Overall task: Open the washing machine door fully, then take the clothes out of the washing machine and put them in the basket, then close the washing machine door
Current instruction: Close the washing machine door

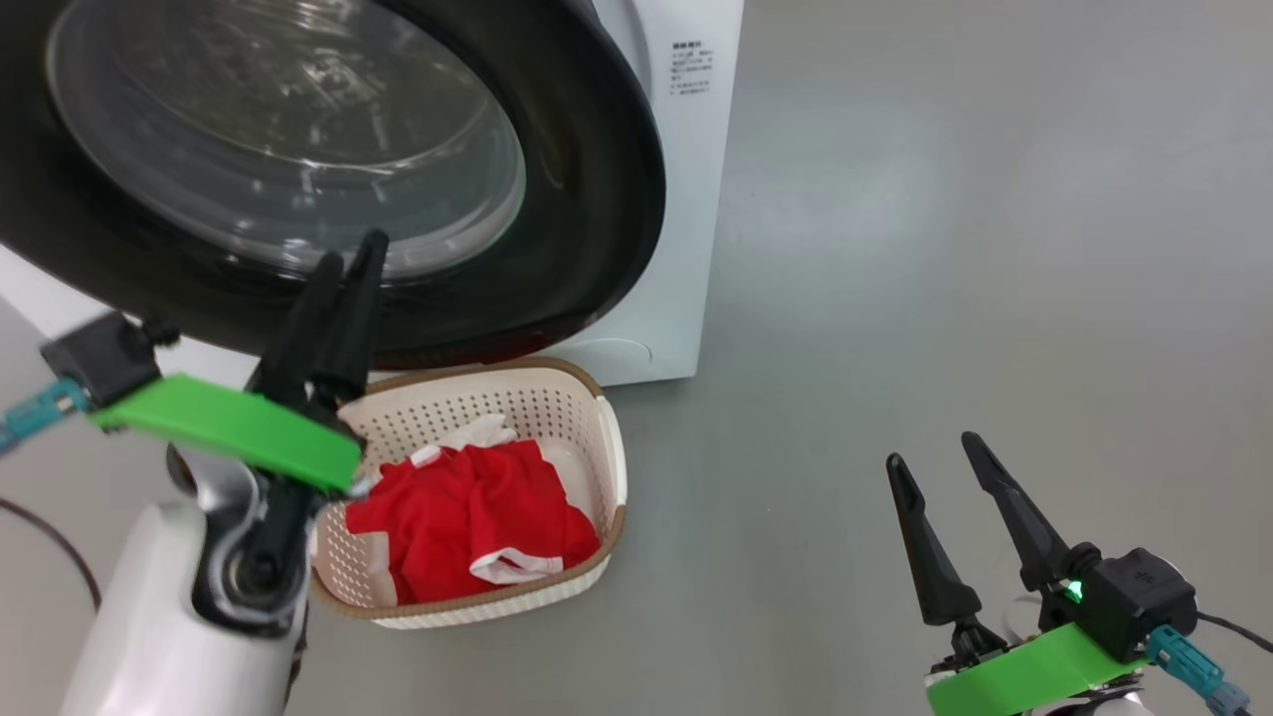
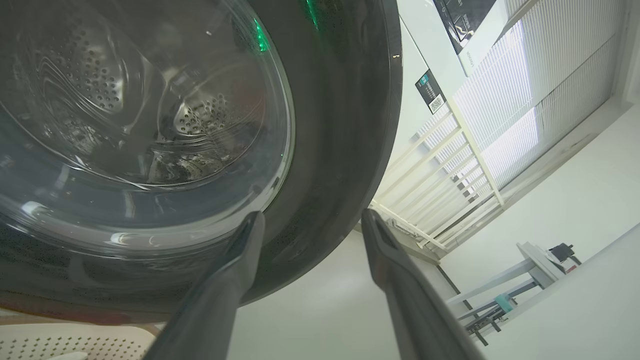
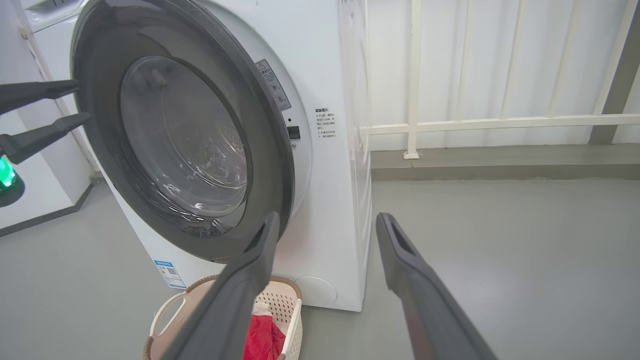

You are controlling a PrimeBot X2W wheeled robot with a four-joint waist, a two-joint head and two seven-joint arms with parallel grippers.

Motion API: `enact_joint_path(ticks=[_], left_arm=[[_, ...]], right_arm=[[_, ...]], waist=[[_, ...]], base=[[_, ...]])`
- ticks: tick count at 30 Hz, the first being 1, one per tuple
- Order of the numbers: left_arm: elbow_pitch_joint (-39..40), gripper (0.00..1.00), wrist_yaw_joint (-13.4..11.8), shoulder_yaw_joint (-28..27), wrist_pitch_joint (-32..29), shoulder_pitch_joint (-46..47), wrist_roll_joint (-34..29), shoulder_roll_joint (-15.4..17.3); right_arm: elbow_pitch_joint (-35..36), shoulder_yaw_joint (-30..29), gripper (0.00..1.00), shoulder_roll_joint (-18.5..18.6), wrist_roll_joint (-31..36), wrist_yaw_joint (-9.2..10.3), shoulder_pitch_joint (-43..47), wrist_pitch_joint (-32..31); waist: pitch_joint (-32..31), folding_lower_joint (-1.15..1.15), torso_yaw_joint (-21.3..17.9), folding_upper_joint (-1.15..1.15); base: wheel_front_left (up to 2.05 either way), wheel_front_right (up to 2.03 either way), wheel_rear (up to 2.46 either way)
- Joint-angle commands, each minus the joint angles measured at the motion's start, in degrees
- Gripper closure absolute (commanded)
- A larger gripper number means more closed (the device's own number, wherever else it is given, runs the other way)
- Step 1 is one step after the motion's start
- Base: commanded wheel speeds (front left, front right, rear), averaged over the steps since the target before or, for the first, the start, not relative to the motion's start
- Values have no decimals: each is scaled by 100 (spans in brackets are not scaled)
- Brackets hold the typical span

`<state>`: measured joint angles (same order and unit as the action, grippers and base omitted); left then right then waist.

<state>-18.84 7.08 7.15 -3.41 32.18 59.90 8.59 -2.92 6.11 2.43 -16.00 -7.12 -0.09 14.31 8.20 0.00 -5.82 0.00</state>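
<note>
The washing machine door [image 1: 597, 199], a black rim around bulging glass, stands ajar in front of the white washing machine [image 1: 686, 199]. Below it the cream basket [image 1: 612, 447] holds the red clothes [image 1: 467, 507] with white trim. My left gripper [image 1: 355, 251] points up at the door's lower rim. In the left wrist view the left gripper [image 2: 311, 218] is open, nothing between its fingers, with the door [image 2: 340, 125] just beyond. My right gripper [image 1: 932, 449] is open and empty over the floor at the lower right. The right wrist view shows the door [image 3: 267, 160], basket [image 3: 295, 305] and clothes [image 3: 262, 335].
Bare grey floor [image 1: 945, 249] stretches to the right of the washer. A white railing [image 3: 415, 125] runs behind it, a white cabinet [image 3: 45, 175] stands to its left, and a dark cable [image 1: 60, 542] of my left arm hangs at the far left.
</note>
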Motion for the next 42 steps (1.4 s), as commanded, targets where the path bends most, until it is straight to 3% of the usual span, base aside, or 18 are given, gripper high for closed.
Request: enact_joint_path(ticks=[1, 8, 13, 26, 32, 42], left_arm=[[235, 0, 40, -73, 212, -105, -293, 278], [390, 0, -8, 175, 1235, -680, -1282, 452], [562, 0, -239, 296, 1677, -995, -2028, 575], [1514, 0, -774, 138, 1835, -1982, -3136, 765], [1980, 0, -991, 5, 1839, -2548, -3421, 677], [2229, 0, -1034, -104, 1840, -3314, -3787, 356]], right_arm=[[140, 80, 0, 44, 60, -36, 14, 44], [150, 68, 0, 44, 157, -36, 106, 34], [170, 65, 0, 44, 253, -36, 192, 36], [258, -53, 0, 44, 261, -36, 322, 55], [315, -114, 0, 44, 286, -36, 357, 63], [446, -241, 0, 44, 324, -36, 498, 68]], waist=[[-152, 0, 119, 0], [-419, 0, 291, 0], [-579, 0, 378, 0], [-743, 0, 449, 0], [-751, 0, 420, 0], [-842, 0, 431, 0]], base=[[0, 0, 0], [0, 0, 0], [0, 0, 0], [0, 0, 0], [0, 0, 0], [0, 0, 0]])
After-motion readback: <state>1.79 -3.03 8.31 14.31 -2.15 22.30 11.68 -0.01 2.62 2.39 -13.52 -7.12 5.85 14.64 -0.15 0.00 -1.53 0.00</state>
